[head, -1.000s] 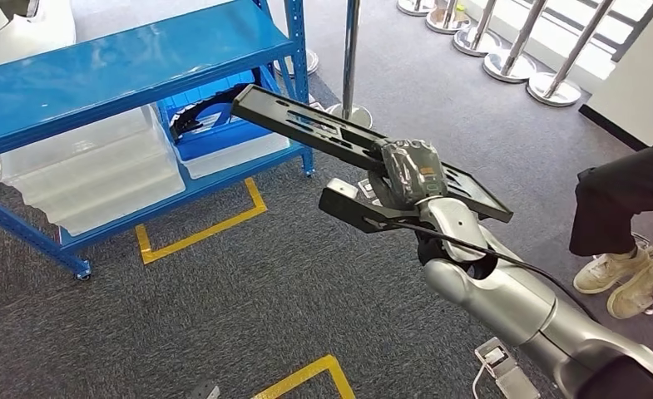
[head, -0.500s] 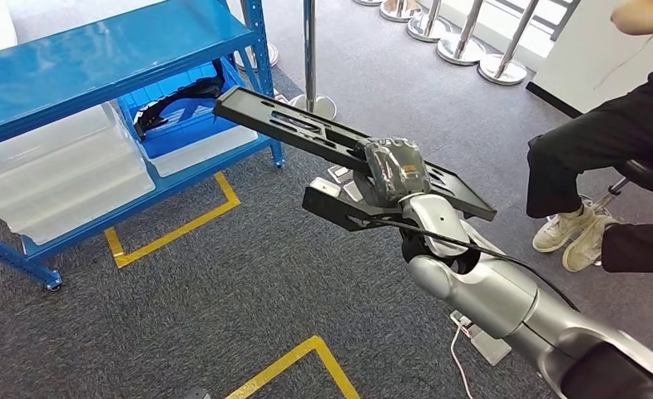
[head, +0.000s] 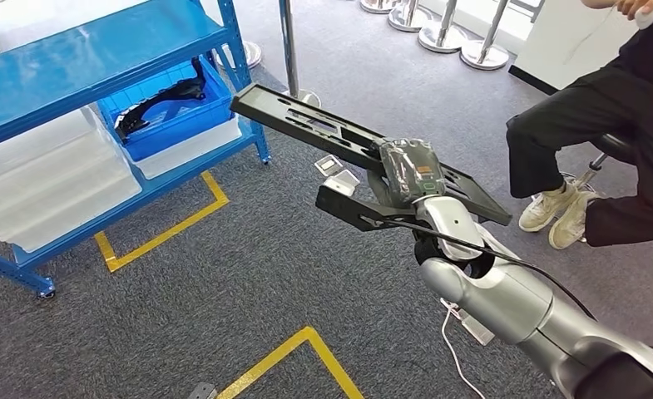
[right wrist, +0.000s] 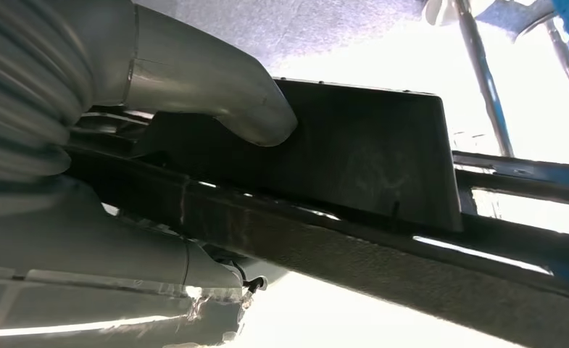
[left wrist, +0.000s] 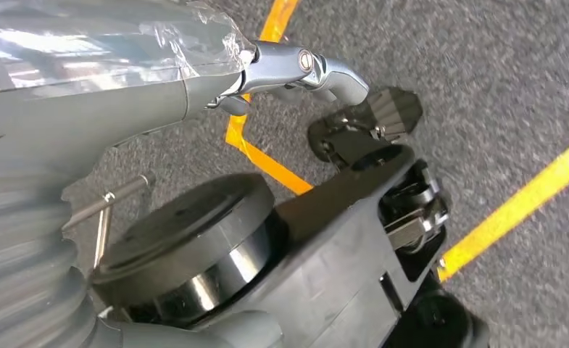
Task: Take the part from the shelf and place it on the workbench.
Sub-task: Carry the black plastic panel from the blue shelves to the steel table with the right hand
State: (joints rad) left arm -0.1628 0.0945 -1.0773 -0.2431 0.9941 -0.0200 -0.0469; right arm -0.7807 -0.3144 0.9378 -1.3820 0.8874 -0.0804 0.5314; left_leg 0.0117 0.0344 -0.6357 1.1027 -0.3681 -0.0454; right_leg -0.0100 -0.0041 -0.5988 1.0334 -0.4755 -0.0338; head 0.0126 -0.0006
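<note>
— Tape first, nearest us: yellow lines are lying on the grey carpet, one corner low in the head view and another beside the shelf's foot.

— And the right hand?

— It is gripping the part, a long black slotted panel, and is holding it up in the air over the carpet — tilted, its far end reaching toward the shelf. The hand is wrapped in clear film. In the right wrist view the thumb is pressing flat against the part's dark underside.

— Is the part touching the shelf?

— No, it is hanging clear of it, well apart from the blue frame.

— The left hand?

— The left wrist view is showing its grey thumb and a film-wrapped cover above the carpet, and that hand is standing open.

— What is sitting further off?

— A blue bin on the shelf's lower level is holding another black piece, with clear tubs beside it. A person in dark clothes and pale shoes is sitting to the right. Behind, chrome posts are standing in a row.
</note>
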